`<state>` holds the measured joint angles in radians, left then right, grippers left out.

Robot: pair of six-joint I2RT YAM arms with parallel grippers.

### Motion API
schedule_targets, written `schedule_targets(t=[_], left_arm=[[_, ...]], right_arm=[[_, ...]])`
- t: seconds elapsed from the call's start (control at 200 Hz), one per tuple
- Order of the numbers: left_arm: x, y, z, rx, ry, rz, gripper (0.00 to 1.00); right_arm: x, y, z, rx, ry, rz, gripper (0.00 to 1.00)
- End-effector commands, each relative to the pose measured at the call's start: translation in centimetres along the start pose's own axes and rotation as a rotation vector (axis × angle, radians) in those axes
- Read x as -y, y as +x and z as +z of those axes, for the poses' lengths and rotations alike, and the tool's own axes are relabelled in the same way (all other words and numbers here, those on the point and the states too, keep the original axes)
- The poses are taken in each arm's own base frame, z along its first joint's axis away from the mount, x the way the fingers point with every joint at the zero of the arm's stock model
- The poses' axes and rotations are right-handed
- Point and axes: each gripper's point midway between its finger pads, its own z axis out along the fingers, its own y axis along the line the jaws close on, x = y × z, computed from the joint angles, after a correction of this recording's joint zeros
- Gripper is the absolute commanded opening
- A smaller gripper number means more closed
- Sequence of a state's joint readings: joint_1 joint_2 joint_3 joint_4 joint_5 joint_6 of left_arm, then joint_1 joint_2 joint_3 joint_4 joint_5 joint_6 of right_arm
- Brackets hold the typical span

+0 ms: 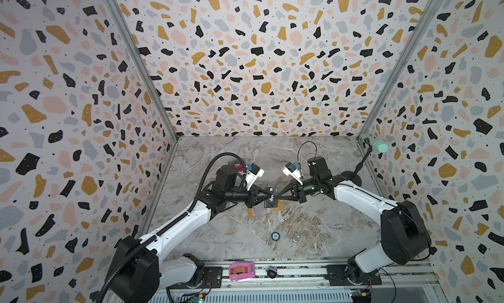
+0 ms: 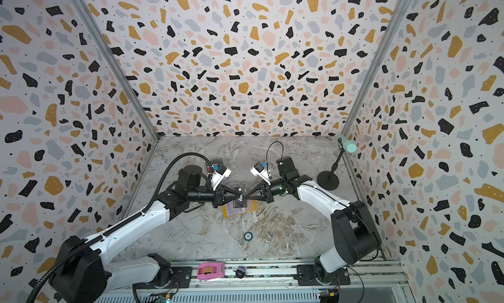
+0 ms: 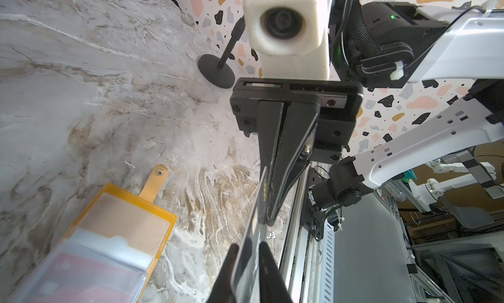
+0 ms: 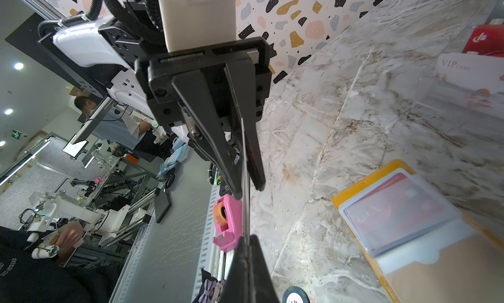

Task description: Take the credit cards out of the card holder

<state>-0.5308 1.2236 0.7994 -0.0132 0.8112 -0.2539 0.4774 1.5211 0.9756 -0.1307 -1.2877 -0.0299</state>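
**BLACK "VIP" CARD: MID-AIR, BTWN BOTH GRIPPERS**

Loc: black card held above the open card holder, which lies flat on the table.
R gripper: clenched on one end of the card.
L gripper: jaws narrow astride the other end; firm pinch or not, can't tell.
Red card: in clear sleeve, not out yet.
Step, prob.: handoff of extracted card.
Next: confirm L grip, then R lets go; red card after.
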Motion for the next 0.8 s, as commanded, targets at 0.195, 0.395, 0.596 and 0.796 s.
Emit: schedule_targets(t=[0.195, 0.395, 0.596, 0.796], left_arm=[[0.9, -2.0, -0.4, -0.011, 0.037, 0.075, 0.21], [1.1, -2.0, -0.2, -0.027, 0.059, 0.081, 0.15], [1.2, -1.9, -0.2, -0.02, 0.067, 0.069, 0.04], [0.9, -2.7, -0.4, 0.024, 0.038, 0.049, 0.0]], right_arm=[[-0.8, -0.3, 0.1, -0.016, -0.031, -0.027, 0.0], [-0.7, -0.2, 0.1, -0.017, -0.027, -0.026, 0.0], [-0.5, -0.4, 0.1, -0.011, -0.012, -0.029, 0.0], [0.4, -0.7, -0.4, 0.019, 0.045, -0.031, 0.28]])
